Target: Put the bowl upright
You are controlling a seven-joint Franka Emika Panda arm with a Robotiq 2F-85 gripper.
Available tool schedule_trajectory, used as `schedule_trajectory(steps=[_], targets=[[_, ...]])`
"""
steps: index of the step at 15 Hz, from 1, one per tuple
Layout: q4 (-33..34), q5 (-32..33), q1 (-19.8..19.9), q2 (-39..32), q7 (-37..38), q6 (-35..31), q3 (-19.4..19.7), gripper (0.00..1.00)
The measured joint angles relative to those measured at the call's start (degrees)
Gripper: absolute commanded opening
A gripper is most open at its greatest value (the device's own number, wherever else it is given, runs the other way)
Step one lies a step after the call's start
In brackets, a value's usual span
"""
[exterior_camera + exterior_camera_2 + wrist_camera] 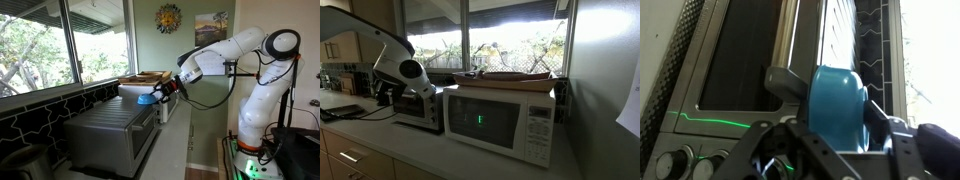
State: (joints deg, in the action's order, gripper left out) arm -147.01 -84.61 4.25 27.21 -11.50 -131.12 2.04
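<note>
While pincer (157,93) closes on it, one bowl (840,100) rests on one oven (110,130).

Opposed exteriors; wrist close on bowl (840,105)

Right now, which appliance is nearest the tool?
The grey toaster oven, just beneath the tool and blue bowl; the white microwave stands beside it, farther away.
</note>
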Motion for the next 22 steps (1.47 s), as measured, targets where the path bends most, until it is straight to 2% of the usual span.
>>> schedule_trajectory(steps=[4,9,10,12,15,18,22], targets=[[1.3,-0.9,0.0,0.5,-0.1,-0.1,-0.2,0.26],[5.3,-4.0,0.0,0.3,-0.7,-0.2,-1.0,0.07],[6.1,-4.3,0.0,0.1,-0.7,-0.3,-1.2,0.09],[7.6,-4.4,0.0,-0.4,-1.0,-0.3,-1.9,0.05],[10.4,-3.6,-0.1,-1.3,-1.1,-0.3,-3.3,0.04],[14.4,4.4,-0.2,-2.4,1.0,-0.3,-5.4,0.04],[21.8,22.3,-0.3,-4.1,9.6,-0.2,-8.8,0.04]])
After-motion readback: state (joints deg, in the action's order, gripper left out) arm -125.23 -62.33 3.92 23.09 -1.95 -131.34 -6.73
